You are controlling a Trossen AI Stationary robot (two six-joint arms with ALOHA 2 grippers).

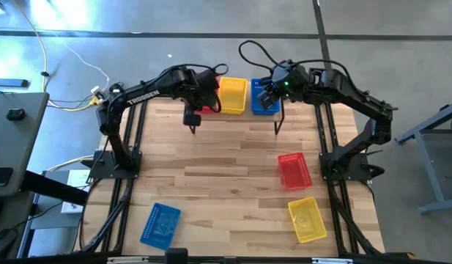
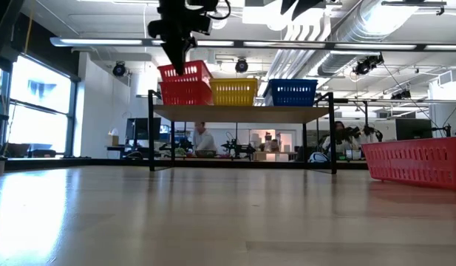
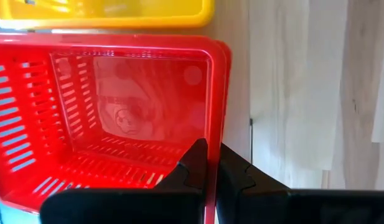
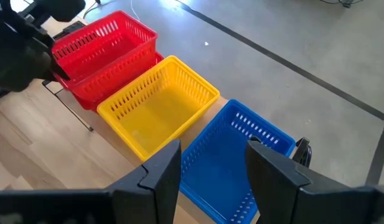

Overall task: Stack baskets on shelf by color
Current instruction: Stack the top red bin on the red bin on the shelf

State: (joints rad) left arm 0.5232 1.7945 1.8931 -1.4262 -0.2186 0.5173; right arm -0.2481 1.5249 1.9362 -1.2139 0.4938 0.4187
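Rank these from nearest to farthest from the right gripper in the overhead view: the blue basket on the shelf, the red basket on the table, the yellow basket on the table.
From the right gripper:
1. Blue basket on the shelf, directly under it.
2. Red basket on the table, mid-table on the right.
3. Yellow basket on the table, near the front right edge.

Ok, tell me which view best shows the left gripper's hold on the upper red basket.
The left wrist view: the left gripper is shut on the upper red basket, pinching its rim. The low view shows the basket tilted on another red one. The high view mostly hides it; the right wrist view shows it farther off.
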